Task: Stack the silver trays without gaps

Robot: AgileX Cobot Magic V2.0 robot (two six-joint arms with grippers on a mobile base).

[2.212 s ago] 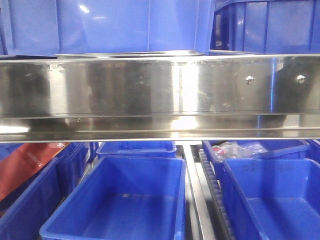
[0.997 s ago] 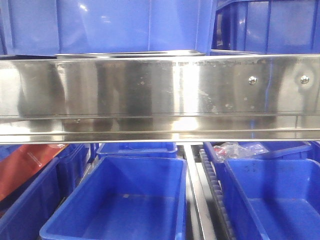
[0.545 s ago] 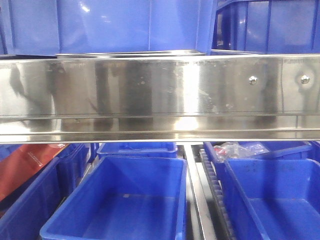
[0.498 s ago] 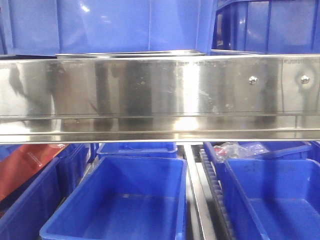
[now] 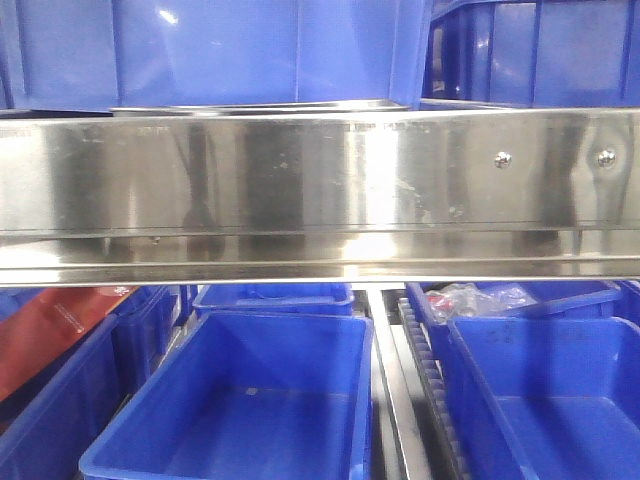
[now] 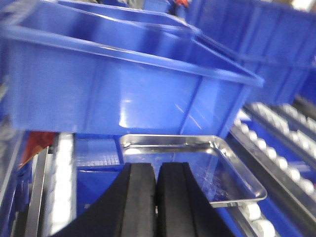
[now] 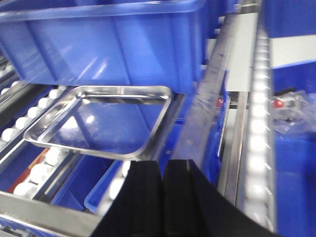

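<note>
Left wrist-mounted view has the left pincer (image 6: pixel 155 197) shut, its black rubbery pads pressed together on nothing. The right pincer (image 7: pixel 161 195) is likewise closed and empty, with only a hairline seam between its pads. Just ahead of the left one lies a silver tray (image 6: pixel 224 173), resting on white rollers (image 6: pixel 256 212) close under a deep blue bin (image 6: pixel 123 94). The right wrist camera also shows a silver tray (image 7: pixel 106 123) on rollers, and I cannot tell whether it is the same one. No second tray shows, so stacking looks barely begun. To pick well, I judge a pincer should open, pinch the rolled rim at the near edge, and lift level, so the sloped walls nest squarely, corner over corner. Polished steel is thin and slick, and a shallow bite may slip. From the front, only a sliver of tray rim peeks over a broad steel rail (image 5: pixel 300 180).
</note>
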